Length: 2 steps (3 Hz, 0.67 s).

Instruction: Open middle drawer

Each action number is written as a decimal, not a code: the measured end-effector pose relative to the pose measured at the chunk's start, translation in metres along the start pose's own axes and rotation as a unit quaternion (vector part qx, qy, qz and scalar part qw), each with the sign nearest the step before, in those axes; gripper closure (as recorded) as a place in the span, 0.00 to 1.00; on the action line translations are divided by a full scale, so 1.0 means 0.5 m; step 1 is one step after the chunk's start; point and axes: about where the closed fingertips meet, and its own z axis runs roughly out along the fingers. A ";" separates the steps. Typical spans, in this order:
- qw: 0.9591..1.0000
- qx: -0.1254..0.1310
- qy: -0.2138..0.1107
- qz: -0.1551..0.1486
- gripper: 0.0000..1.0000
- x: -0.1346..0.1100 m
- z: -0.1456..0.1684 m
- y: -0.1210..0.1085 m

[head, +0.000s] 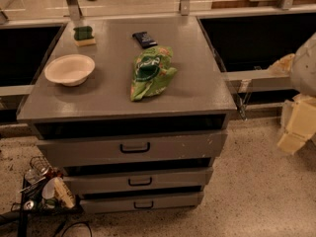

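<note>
While middle drawer (168,179) shut, jaws at right edge

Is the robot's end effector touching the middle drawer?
Apart. Camera view shows the end effector at the right edge, well clear of the middle drawer.

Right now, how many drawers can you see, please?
3, stacked: the top drawer, the middle drawer below it, the bottom drawer lowest; none seems hidden. The tool is at the right edge.
</note>
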 end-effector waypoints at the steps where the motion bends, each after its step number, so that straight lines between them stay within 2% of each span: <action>1: 0.999 -0.030 -0.009 0.003 0.00 0.023 0.045 0.035; 2: 0.999 -0.032 -0.009 0.003 0.18 0.024 0.047 0.037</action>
